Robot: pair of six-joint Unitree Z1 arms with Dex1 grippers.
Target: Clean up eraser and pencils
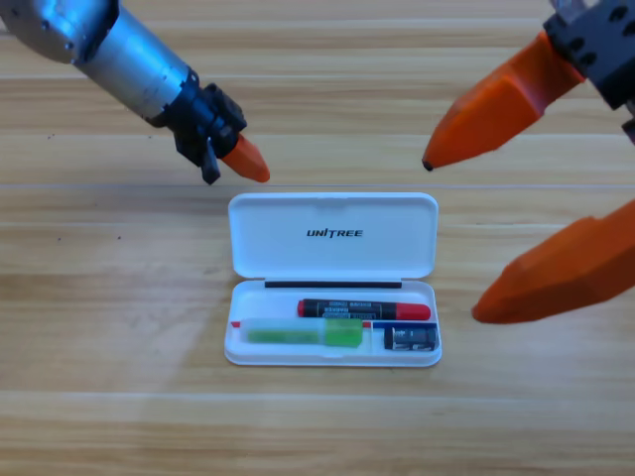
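Pencils (pixel 363 309) and eraser (pixel 411 339) inside white case (pixel 332 235), left pincer (pixel 243 159) clenched above lid, right pincer (pixel 451 238) released beside it.

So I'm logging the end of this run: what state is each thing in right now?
White case: open, lid laid back flat on the table.
Black pencil: lying in the case tray, along the back.
Green pencil: lying in the tray, in front of the black one.
Eraser: in the tray's right front corner.
Left gripper: above the case's upper left, holding nothing.
Right gripper: open, empty, right of the case.
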